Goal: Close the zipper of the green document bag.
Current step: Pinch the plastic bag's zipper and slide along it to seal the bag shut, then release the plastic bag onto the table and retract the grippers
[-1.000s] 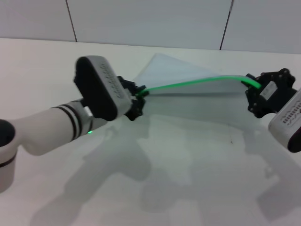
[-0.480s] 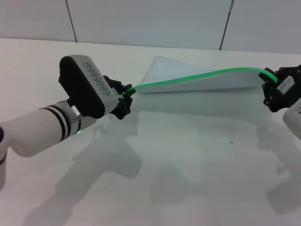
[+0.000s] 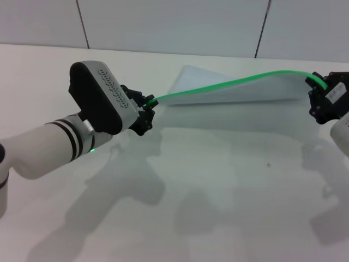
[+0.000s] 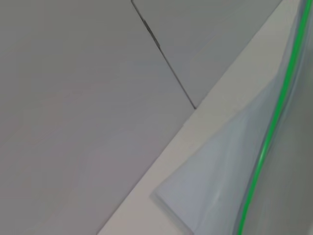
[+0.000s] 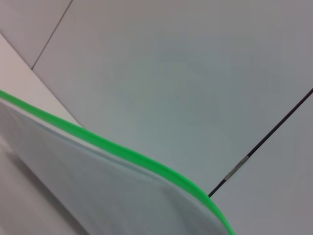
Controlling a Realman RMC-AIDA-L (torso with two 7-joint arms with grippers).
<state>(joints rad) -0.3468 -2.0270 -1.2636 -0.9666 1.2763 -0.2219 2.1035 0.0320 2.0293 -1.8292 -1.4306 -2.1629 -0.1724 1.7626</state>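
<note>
The table [image 3: 218,196] is white and carries the work before a pale panelled wall [image 3: 174,24]. The green document bag [image 3: 229,90] is held up off the table, stretched between both arms, its far corner drooping toward the surface. Its upper long edge is the zipper [image 3: 229,83], a bright green strip that arcs from one gripper to the other. The left gripper [image 3: 146,106] is clamped on the zipper's left end; the right gripper [image 3: 323,87] is closed on the right end at the edge of the head view. The slider tab cannot be made out in any view, so how much of the track is sealed cannot be judged. Risk assessment: the strip bows upward, not taut; further separation of the arms could pull an end out of a grip and drop the bag, or strain the thin plastic at the clamped ends.
</note>
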